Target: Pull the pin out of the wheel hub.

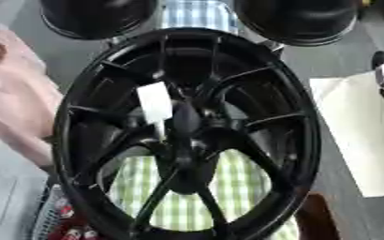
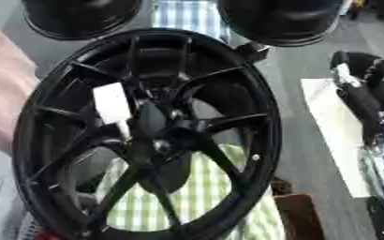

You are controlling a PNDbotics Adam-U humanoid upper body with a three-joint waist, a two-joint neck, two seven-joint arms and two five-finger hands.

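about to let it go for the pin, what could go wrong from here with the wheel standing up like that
1. The big black spoked alloy wheel stands tilted on edge over the green checked cloth; a pull at the hub could tip or roll it.
2. The white tag covers part of the hub, and no pin is clearly visible, so the grasp may miss.
3. The right robot hand is off to the side, leaving a long reach.

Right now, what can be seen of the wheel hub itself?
The wheel hub is a glossy black spoked rim, seemingly painted metal, that fills most of the view, standing tilted toward the camera. Thin spokes fan out from a dark centre to the round outer rim. A white tag lies against the spokes just left of the centre. Green checked cloth shows through the lower gaps. No robot hand touches it; the pin cannot be made out.
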